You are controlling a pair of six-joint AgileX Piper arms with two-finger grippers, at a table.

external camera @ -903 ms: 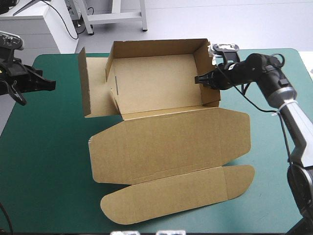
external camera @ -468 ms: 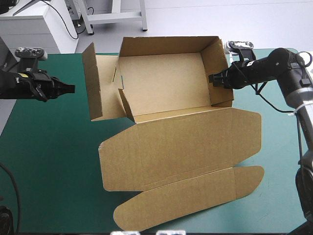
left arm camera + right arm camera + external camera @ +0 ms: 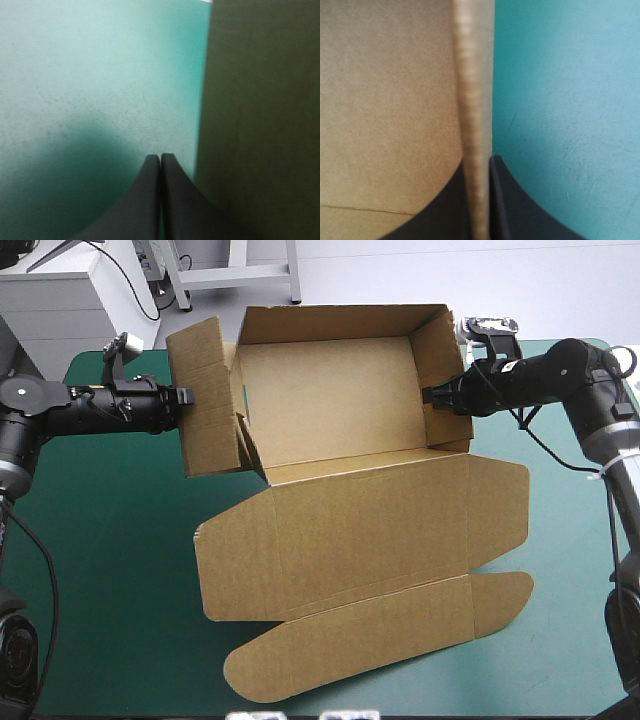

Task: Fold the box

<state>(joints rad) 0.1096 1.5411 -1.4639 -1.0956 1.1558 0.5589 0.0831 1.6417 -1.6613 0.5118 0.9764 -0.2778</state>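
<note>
The box (image 3: 340,410) is found at the far middle of the table, only partly formed. A tray is made by the raised back wall and the right wall (image 3: 440,370), while the left side panel (image 3: 205,400) is stood upright but swung outward, apart from the tray's corner. The lid (image 3: 360,530) is laid flat toward the near edge, with its rounded tuck flap (image 3: 380,635) nearest of all.

The right wall is pinched by the right gripper (image 3: 437,395), one black finger inside the tray and one outside, with the board's edge clamped between them. The left gripper (image 3: 186,395) is held with its fingers pressed together on nothing. Its tip is placed just beside the outer face of the left side panel; whether it touches cannot be told. That panel is stood between the left gripper and the tray's inside.

The teal-green cover (image 3: 100,540) is spread under everything.
</note>
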